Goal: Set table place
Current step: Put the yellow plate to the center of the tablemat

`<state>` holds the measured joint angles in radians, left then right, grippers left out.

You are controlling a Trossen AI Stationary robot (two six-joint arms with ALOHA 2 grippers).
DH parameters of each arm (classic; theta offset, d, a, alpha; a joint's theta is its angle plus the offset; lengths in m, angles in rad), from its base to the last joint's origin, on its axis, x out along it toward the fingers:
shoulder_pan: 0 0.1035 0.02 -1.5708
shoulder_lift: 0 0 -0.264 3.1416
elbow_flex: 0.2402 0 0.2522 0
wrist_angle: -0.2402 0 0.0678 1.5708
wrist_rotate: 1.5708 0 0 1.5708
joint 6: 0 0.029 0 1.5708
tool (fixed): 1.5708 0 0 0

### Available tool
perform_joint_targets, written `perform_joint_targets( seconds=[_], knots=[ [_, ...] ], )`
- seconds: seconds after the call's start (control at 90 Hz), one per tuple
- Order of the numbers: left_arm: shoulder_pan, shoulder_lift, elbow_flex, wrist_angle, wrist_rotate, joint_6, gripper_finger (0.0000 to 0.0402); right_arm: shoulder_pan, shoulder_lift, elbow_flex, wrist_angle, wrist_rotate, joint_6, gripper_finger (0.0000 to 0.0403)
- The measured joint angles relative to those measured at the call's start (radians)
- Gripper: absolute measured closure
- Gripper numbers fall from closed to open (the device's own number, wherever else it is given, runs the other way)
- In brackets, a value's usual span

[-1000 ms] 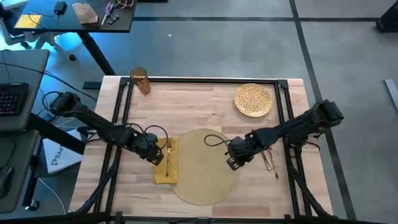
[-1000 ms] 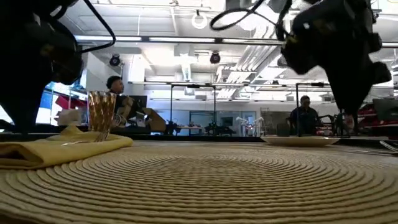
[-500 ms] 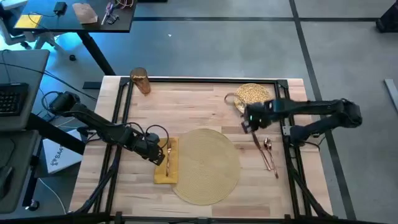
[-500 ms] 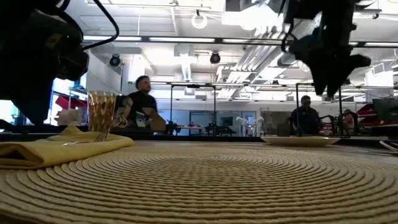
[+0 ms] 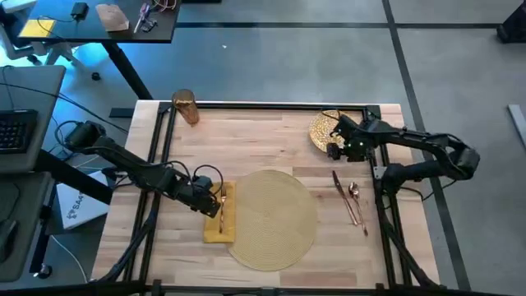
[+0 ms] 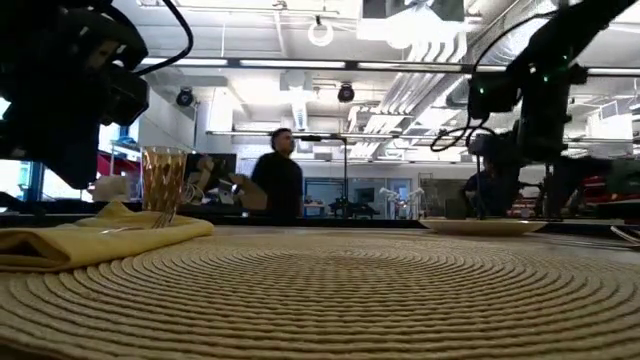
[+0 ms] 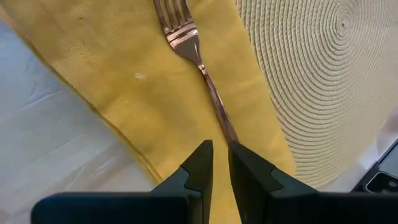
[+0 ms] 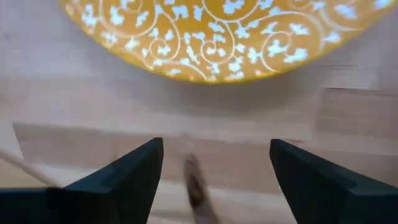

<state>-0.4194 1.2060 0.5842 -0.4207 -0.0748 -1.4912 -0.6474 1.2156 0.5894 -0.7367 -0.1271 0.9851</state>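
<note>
The table place is only partly laid on the counter (image 5: pixel 263 136): the woven placemat (image 5: pixel 271 218) lies near the front edge at the middle, the yellow napkin (image 5: pixel 219 215) overlaps its left side, and the fork (image 5: pixel 222 207) lies along the napkin. The gold speckled plate (image 5: pixel 323 131) sits near the back right corner, the amber cup (image 5: pixel 186 107) at the back left corner, and the knife (image 5: pixel 346 197) and spoon (image 5: pixel 358 205) lie side by side near the right edge, right of the placemat.

A second ago the right end effector (image 5: pixel 334 140) hung over the placemat's right edge; it has since swung toward the back right corner and now sits over the plate's front rim, fingers (image 8: pixel 118 177) spread wide apart, gripping nothing. The plate has not moved.

The left end effector (image 5: pixel 210 199) stays over the napkin by the fork, as before; its fingers (image 7: pixel 199 167) stand close together with a narrow gap, the fork's handle running into that gap.

In the low view a person (image 6: pixel 280 185) has walked rightward across the room behind.
</note>
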Motion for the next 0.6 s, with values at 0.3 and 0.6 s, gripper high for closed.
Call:
perform_joint_targets(
  seconds=[0.3,0.6],
  knots=[
    [0.0,0.0,0.0,0.008,0.003,-0.048,0.0367,-0.044,-0.003,-0.15,0.251,-0.007,0.122,0.0121],
    [0.0,0.0,0.0,0.017,0.003,-0.076,0.0367,-0.12,-0.013,-0.193,0.327,-0.035,0.13,0.0121]
  ],
)
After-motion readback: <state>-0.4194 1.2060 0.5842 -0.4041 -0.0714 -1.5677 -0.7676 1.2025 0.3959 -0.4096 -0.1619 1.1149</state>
